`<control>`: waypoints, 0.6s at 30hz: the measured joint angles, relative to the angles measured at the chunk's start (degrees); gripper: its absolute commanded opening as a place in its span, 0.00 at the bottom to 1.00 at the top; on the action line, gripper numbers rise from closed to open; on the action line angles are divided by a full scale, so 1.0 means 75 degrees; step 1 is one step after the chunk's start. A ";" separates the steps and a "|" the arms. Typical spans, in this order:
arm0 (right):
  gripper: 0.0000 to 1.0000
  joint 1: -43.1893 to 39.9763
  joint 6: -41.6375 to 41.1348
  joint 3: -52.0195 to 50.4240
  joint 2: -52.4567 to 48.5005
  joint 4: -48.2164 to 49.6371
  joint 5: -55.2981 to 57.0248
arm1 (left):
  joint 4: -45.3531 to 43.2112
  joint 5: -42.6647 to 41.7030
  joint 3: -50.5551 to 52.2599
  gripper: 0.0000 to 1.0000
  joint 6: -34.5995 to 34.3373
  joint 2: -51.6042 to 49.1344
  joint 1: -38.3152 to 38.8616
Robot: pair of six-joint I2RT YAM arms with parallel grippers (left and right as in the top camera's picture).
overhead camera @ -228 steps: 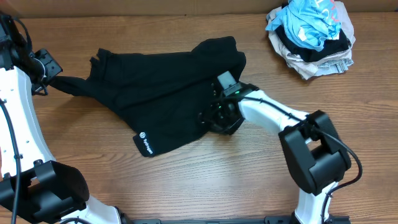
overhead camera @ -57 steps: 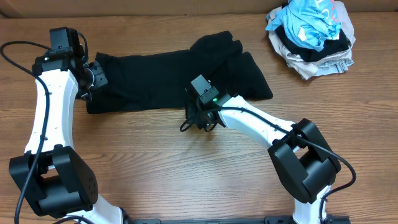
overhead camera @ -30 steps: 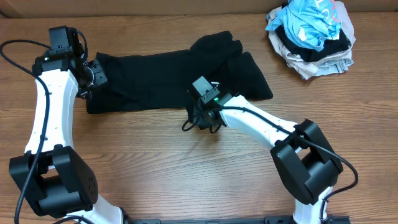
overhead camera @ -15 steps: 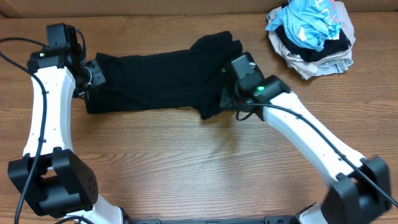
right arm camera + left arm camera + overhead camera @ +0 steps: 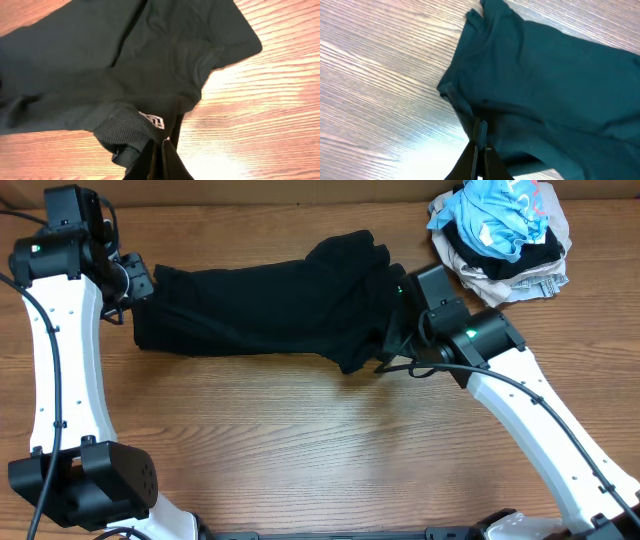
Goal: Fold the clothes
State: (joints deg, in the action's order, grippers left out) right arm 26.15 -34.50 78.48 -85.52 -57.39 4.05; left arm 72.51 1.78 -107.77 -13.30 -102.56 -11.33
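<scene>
A black garment (image 5: 265,305) lay stretched in a long band across the far half of the wooden surface (image 5: 300,450), running from near the left edge toward the middle. Its right end was bunched into thicker folds.

The left claw (image 5: 135,280) was at the garment's left end. In the left wrist view, this claw (image 5: 480,142) was clenched tight, its tips pressed together on a fold at the edge of the cloth (image 5: 545,75), with bare surface (image 5: 370,75) beside it.

The right claw (image 5: 393,332) was at the garment's bunched right end. In the right wrist view it (image 5: 159,149) was also clenched, pinching a gathered lump of the cloth (image 5: 125,60) just below a small white label (image 5: 152,120).

A pile of clothes (image 5: 500,235), light blue, black and pale, sat in the far right corner, apart from the garment.
</scene>
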 measured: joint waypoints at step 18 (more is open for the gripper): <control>0.04 -0.0090 0.0204 0.0000 0.0813 -0.0341 0.0085 | 0.1282 0.0085 -0.1784 0.04 0.0090 0.0000 0.0000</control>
State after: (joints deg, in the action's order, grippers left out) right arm 25.47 -32.97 78.48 -79.42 -59.94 4.69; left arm 82.13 2.42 -121.14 -12.62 -102.56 -11.33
